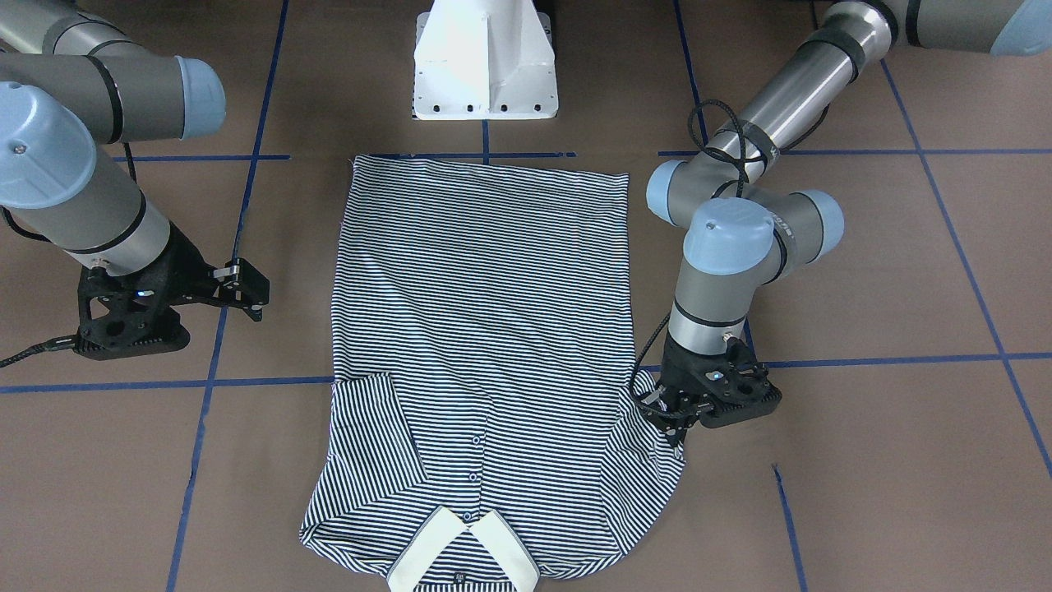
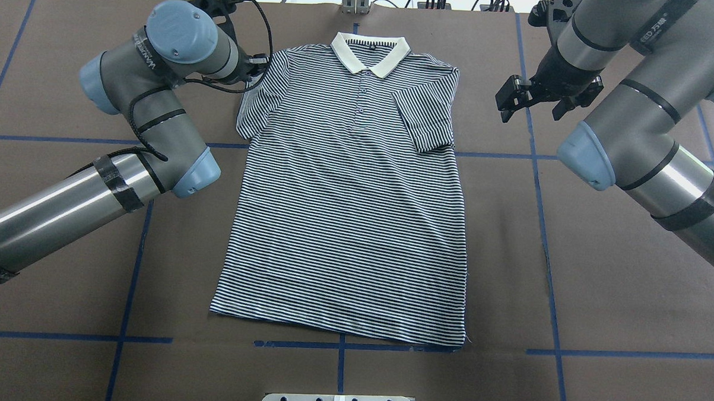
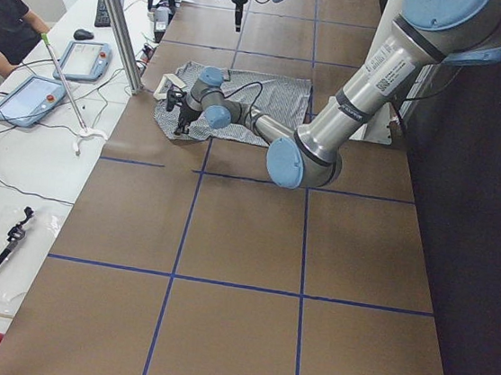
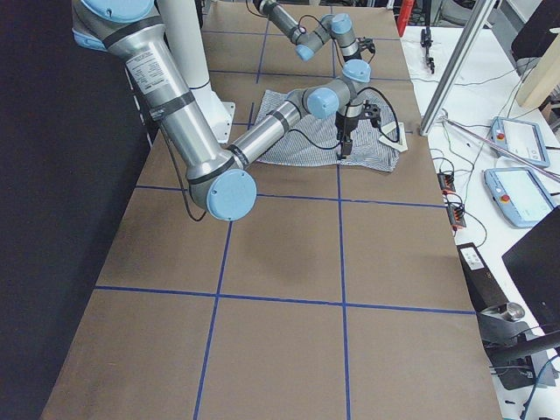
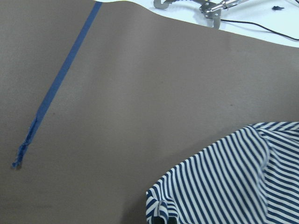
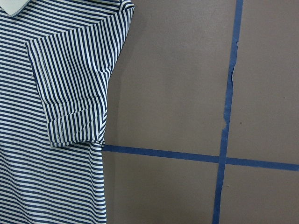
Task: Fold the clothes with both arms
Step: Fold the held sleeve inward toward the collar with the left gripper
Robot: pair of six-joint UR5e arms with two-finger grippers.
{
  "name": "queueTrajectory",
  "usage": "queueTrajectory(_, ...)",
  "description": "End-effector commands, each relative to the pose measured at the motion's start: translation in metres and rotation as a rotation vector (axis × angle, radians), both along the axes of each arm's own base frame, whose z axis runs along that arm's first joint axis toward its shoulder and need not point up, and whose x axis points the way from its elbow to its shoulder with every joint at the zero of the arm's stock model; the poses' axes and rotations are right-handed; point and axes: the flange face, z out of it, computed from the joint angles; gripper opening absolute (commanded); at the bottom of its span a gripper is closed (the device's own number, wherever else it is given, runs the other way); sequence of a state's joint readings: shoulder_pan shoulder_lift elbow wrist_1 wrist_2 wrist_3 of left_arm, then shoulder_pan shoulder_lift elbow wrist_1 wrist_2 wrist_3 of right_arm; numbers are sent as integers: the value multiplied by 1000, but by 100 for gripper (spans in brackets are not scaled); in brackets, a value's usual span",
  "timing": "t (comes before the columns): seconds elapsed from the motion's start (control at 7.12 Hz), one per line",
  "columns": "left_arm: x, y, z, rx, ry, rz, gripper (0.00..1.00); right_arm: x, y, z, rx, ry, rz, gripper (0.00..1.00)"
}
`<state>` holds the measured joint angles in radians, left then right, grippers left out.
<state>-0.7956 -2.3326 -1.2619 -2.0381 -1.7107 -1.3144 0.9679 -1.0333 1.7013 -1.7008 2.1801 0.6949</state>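
Observation:
The navy-and-white striped polo shirt (image 2: 350, 212) lies flat and face up on the brown table, its white collar (image 2: 369, 52) at the far end. It also shows in the front view (image 1: 485, 312). The sleeve on the right arm's side (image 6: 70, 93) is folded in over the chest. My left gripper (image 1: 675, 419) is low at the outer edge of the other sleeve (image 5: 224, 186) and looks shut on its curled hem. My right gripper (image 2: 531, 111) is open and empty, raised above bare table beside the folded sleeve.
The white pedestal base (image 1: 485, 66) stands at the shirt's hem end. Blue tape lines (image 6: 226, 116) cross the brown table. Teach pendants (image 3: 30, 99) and cables lie on the white bench beyond the collar end.

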Motion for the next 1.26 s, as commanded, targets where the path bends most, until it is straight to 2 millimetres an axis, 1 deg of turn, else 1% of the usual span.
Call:
queueTrajectory(0.0, 46, -9, -45, -62, 45, -25, 0, 0, 0, 0, 0, -1, -1, 100)
queueTrajectory(0.14, 72, -7, -47, -75, 65, -19, 0, 0, 0, 0, 1, -2, -1, 100)
queueTrajectory(0.28, 84, -9, -43, -69, 75, -16, 0, 1, 0, 0, 0, -1, 1, 100)
queueTrajectory(0.56, 110, -2, -57, -26, 85, -25, 0, 1, 0, 0, 1, -1, 0, 100)
queueTrajectory(0.7, 113, -5, -69, -23, 118, -37, 0, 2, -1, 0, 0, 0, 1, 100)
queueTrajectory(0.84, 117, -8, -63, -16, 138, -45, 0, 2, -1, 0, 1, -1, 1, 100)
queueTrajectory(1.12, 117, -10, -62, 2, 142, -60, 0, 3, -1, 0, 1, -1, 3, 100)
